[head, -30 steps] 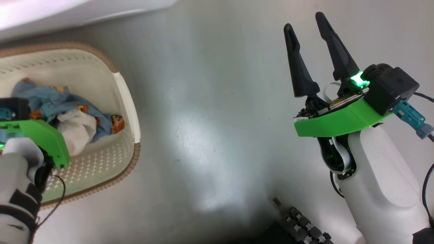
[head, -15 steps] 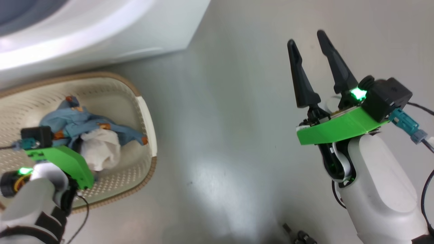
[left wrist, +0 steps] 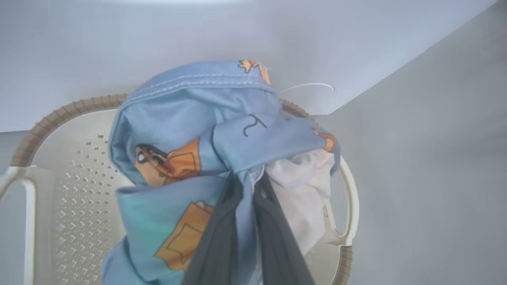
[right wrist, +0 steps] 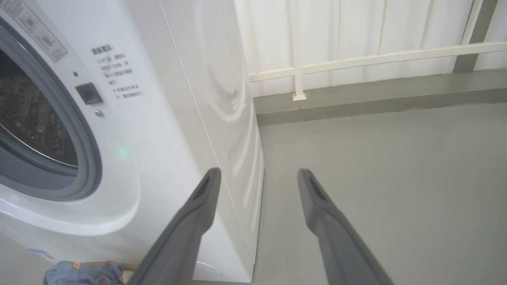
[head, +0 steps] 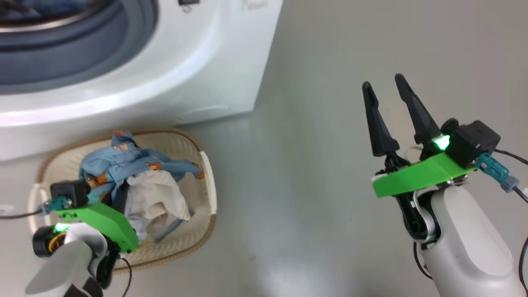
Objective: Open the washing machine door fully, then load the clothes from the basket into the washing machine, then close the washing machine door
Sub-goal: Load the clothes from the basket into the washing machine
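the head view has been tilted upward, so the large white front-loading washing machine (head: 185,74) with its grey-blue rubber ring (head: 62,62) is now taken in; that shift is the camera's, not the things'. compared with a second ago, the soft light-blue bear-printed clothes (left wrist: 190,114) are seen bunched and drawn up from the bottom of the small cream-white perforated basket (left wrist: 55,113), with lower folds still draped inside it. the left gripper (left wrist: 247,186) is pinched onto a fold of this fabric. the right gripper (head: 383,80) is held well apart over the grey floor (head: 288,165), jaws spread and empty. the lift is judged under way; the carry to the uncovered steel drum (right wrist: 31,114) is still to be done.
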Robot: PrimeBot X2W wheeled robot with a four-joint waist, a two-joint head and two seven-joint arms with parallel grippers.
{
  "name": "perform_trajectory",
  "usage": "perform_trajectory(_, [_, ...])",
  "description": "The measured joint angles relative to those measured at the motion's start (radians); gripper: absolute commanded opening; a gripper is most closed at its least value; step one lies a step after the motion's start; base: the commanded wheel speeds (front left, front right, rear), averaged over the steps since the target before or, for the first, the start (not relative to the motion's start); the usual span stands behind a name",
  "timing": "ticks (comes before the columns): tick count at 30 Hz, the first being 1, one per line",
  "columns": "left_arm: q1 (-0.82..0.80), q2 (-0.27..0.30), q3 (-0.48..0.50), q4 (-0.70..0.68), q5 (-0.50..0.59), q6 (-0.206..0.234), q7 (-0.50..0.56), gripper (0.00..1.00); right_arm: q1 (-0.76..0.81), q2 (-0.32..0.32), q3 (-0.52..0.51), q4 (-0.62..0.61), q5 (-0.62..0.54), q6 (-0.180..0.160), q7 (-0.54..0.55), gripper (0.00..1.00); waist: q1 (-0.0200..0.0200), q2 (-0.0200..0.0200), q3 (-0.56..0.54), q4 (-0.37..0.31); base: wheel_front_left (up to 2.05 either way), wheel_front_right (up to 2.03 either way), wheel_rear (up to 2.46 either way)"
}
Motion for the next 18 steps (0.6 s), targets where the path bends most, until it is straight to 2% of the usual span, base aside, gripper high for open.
perform_trajectory(10, [0.072,0.004,0.002,-0.114,-0.025,0.0,-0.035,0.0,0.073,-0.031,-0.008,0.021,0.011,0.0,0.0,1.0,-0.0001,0.0,-0.146,0.051,0.0,0.0,0.0])
perform_trajectory(18, [0.147,0.001,0.134,-0.29,0.012,0.0,-0.036,0.0,0.135,-0.056,-0.014,0.035,0.019,0.0,0.0,1.0,0.0,0.0,-0.252,0.09,0.0,0.0,0.0])
